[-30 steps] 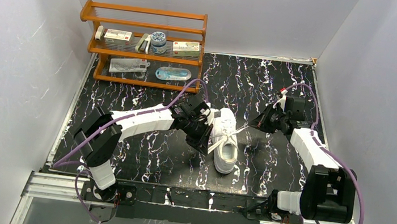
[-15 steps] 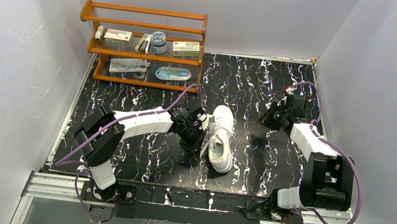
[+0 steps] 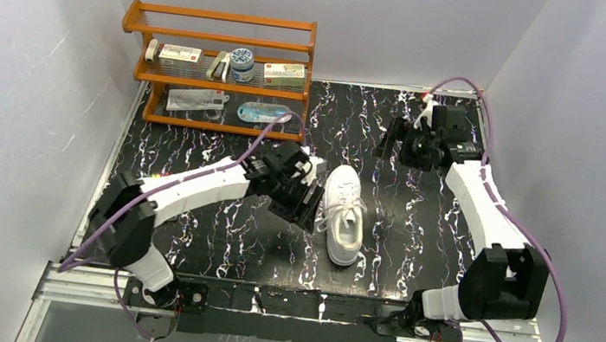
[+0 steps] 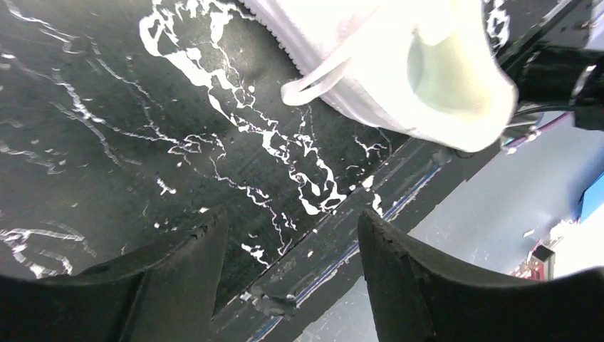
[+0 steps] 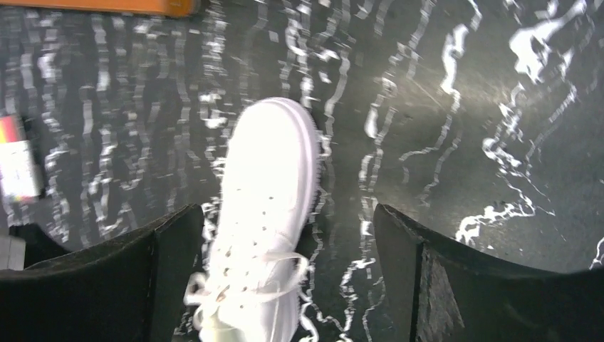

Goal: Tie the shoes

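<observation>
An orange wooden rack (image 3: pixel 220 38), holding boxes (image 3: pixel 179 55) and a jar (image 3: pixel 242 61), stands far left on the black marbled table (image 3: pixel 413 237).

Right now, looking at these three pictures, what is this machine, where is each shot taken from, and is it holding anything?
These are two robot arms bolted at the near edge of a black marbled table. The wide picture comes from a fixed camera above and behind them, showing the left arm and the right arm. The other two pictures come from a small camera on each wrist, so the dark shapes at the bottom are that arm's own jaws. On the table lies one white sneaker with its laces looped on top. At the far left stands a wooden rack holding small packets. The left jaws sit close beside the sneaker. The right jaws hang farther off toward the back, looking down at its toe. Both pairs stand open and hold nothing.
</observation>
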You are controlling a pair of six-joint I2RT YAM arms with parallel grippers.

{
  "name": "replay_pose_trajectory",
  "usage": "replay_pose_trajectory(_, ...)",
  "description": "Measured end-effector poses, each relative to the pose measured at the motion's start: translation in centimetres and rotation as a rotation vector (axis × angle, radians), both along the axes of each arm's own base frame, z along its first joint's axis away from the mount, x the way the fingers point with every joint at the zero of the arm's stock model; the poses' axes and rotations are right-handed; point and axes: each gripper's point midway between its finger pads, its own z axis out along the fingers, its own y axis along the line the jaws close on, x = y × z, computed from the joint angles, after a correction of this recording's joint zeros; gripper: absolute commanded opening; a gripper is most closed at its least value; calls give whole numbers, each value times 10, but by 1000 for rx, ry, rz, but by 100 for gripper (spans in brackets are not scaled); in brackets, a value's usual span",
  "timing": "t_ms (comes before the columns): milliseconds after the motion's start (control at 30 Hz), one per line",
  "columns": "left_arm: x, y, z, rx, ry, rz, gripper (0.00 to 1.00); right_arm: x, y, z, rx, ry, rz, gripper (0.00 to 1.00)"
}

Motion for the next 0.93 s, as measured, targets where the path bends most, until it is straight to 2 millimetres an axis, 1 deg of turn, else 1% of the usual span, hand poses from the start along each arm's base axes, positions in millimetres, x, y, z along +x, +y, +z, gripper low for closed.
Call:
replay_pose_trajectory(67, 4, 4, 21, -22, -60, 19, 67, -2, 11, 31, 9, -46, 44, 99)
replay_pose_trajectory(100, 8, 6, 36, -37, -104, 33, 68, -4, 16, 48, 17, -74, 61, 99)
replay_pose_trajectory(133, 16, 6, 47, -42, -148, 47, 69, -6, 18, 66, 27, -106, 72, 99)
replay_pose_trajectory(167, 20, 7, 74, -87, -213, 58, 70, -8, 18, 82, 35, -137, 78, 99)
replay_pose_trajectory(200, 27, 8, 96, -110, -272, 76, 70, -12, 17, 103, 43, -181, 78, 98)
replay_pose_trajectory(233, 36, 8, 122, -139, -343, 95, 72, -15, 17, 118, 47, -215, 79, 98)
replay_pose_trajectory(267, 45, 8, 151, -172, -417, 115, 73, -19, 16, 138, 52, -265, 77, 98)
replay_pose_trajectory(300, 53, 8, 175, -197, -482, 135, 74, -23, 14, 158, 55, -320, 72, 98)
replay_pose_trajectory(400, 77, 16, 269, -295, -721, 200, 76, -40, 3, 213, 58, -485, 26, 98)
replay_pose_trajectory(467, 86, 27, 322, -337, -862, 241, 77, -55, -6, 243, 56, -583, -13, 99)
replay_pose_trajectory(533, 91, 43, 365, -360, -979, 289, 79, -67, -15, 270, 50, -666, -48, 98)
replay_pose_trajectory(567, 92, 51, 383, -366, -1032, 313, 79, -74, -21, 287, 43, -719, -73, 99)
replay_pose_trajectory(633, 93, 68, 410, -372, -1117, 359, 80, -83, -31, 313, 28, -797, -115, 99)
replay_pose_trajectory(767, 90, 94, 439, -367, -1223, 424, 82, -96, -48, 349, 8, -894, -194, 98)
replay_pose_trajectory(833, 89, 104, 447, -356, -1264, 443, 82, -99, -53, 356, 2, -913, -220, 98)
replay_pose_trajectory(933, 89, 114, 452, -328, -1300, 461, 82, -98, -57, 353, -9, -902, -240, 98)
